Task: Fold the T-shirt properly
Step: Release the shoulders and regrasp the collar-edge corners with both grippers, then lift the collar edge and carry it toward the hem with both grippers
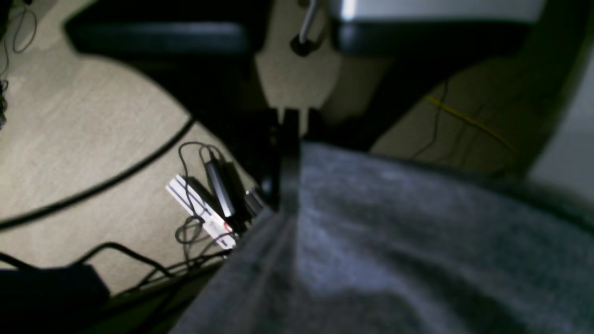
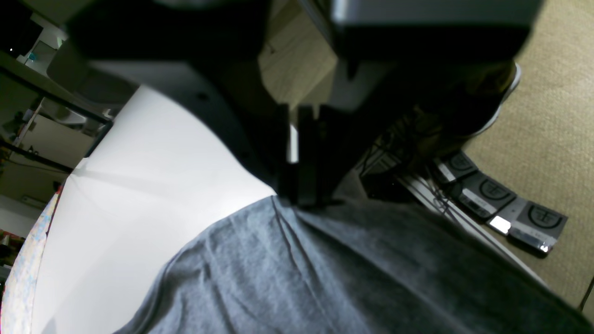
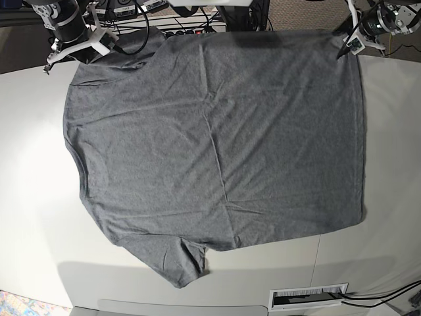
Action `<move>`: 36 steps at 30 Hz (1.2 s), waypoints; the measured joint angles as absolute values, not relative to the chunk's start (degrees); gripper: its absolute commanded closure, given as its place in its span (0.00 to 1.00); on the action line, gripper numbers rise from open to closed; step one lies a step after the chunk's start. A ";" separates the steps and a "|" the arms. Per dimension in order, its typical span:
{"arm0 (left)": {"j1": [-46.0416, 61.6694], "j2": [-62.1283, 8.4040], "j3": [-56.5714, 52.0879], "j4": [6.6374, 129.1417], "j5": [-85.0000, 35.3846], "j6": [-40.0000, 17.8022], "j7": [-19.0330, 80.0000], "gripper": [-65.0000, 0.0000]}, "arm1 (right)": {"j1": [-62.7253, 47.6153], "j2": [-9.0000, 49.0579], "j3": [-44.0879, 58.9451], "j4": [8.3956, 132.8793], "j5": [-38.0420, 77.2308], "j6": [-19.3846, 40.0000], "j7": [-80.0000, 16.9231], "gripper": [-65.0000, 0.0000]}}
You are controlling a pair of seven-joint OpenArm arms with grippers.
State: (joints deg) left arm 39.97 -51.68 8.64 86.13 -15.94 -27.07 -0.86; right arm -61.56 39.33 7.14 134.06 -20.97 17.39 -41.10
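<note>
Fabric of the T-shirt (image 3: 217, 138) lies spread flat over the white table (image 3: 33, 197), covering most of its top. 1 short sleeve points toward the near edge of the table (its hem slightly rumpled); the far edge of the garment runs along the table's back edge, directly beneath both grippers.

Left gripper (image 3: 346, 46): positioned at the far corner of the shirt on the base view's right. In the left wrist view its jaws are brought together on the edge of the grey cloth (image 1: 417, 241), which spreads out below and to the right of the fingertips. Floor, black cables and a white power strip (image 1: 199, 211) lie beyond the fingers, to their left.

Right gripper (image 3: 99, 49): positioned at the opposite far corner, by the sleeve. In the right wrist view its jaws are pinched together on a fold of the shirt (image 2: 301, 269); creases radiate from the grip point. Bare table surface lies to the left of this gripper.
</note>
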 measured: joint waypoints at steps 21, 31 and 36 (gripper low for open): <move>56.03 -55.92 -14.02 106.21 -10.66 -28.56 -0.01 1.00 | -58.72 39.33 7.11 134.04 -22.48 17.34 -40.93 1.00; 57.12 -56.07 -20.45 111.18 -10.70 -28.77 0.01 1.00 | -56.60 39.29 7.11 134.06 -25.89 12.91 -41.15 1.00; 56.40 -56.03 -20.93 112.25 -10.70 -27.66 0.01 1.00 | -52.97 39.16 7.11 134.06 -25.93 11.64 -40.93 1.00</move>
